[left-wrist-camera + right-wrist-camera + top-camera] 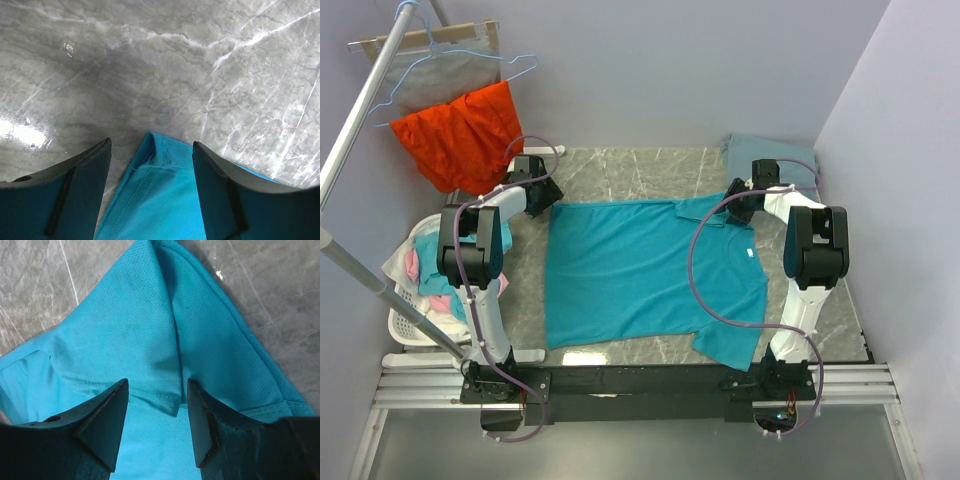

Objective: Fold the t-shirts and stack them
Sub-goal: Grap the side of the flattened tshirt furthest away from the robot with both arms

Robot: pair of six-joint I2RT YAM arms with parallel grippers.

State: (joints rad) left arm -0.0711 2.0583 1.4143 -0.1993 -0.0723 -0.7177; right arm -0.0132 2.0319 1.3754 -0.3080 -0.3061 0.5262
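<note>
Teal t-shirt (pixel 640 270) lies flat at centre of counter (pixel 620 165). L gripper (pixel 150 145), fingers apart, straddles its far-left corner. R gripper (pixel 157 385), also unclenched, straddles a far-edge fold. Grey-blue t-shirt (pixel 772 150) is at far-right corner.

The grey marble table (pixel 620 170) carries the teal t-shirt (pixel 630 275), spread flat across its middle. The grey-blue t-shirt (pixel 770 150) lies at its far right corner.

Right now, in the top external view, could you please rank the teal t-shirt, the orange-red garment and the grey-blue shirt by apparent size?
1. teal t-shirt, clearly largest.
2. orange-red garment, though it hangs, possibly nearer the camera.
3. grey-blue shirt, folded and partly hidden.
</note>
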